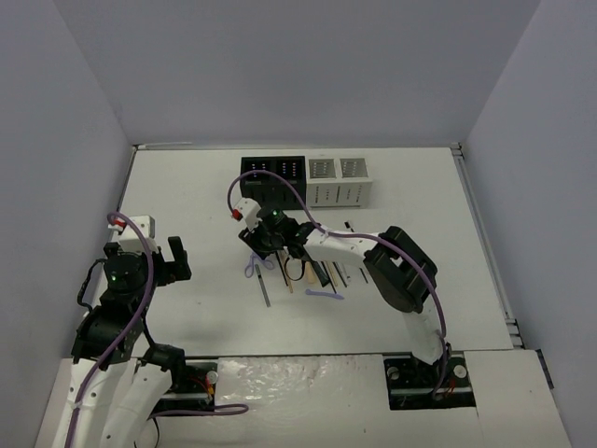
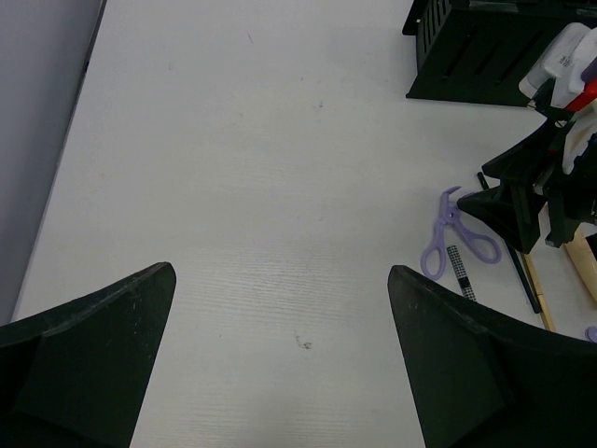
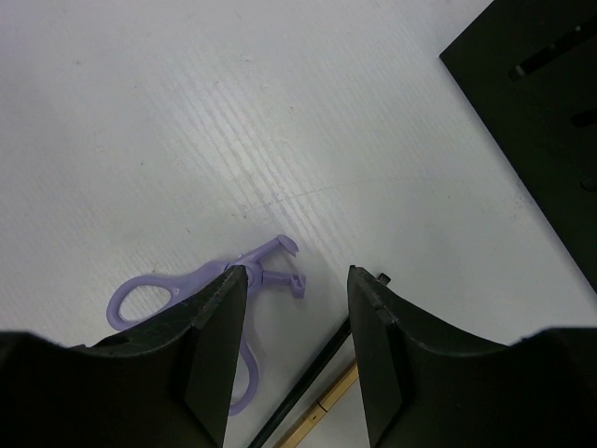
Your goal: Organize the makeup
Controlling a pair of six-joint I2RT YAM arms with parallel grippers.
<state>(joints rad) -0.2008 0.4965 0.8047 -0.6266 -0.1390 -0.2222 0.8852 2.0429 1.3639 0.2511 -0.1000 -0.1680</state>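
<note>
Here, the right gripper (image 3: pixel 295 278), jaws partly apart and empty, hung over the lilac scissors (image 3: pixel 265 251) and a black pencil (image 3: pixel 317 369) near the black organizer (image 3: pixel 532 112); the left gripper (image 2: pixel 282 273) gaped wide, well apart.

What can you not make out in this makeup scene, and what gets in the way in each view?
Top view: the pencils lie partly under the right gripper and are too small to count.
Right wrist view: a finger covers part of the scissors.
Left wrist view: the top edge cuts off the black box.
Top view: the box's slots are too dark to see inside.
</note>
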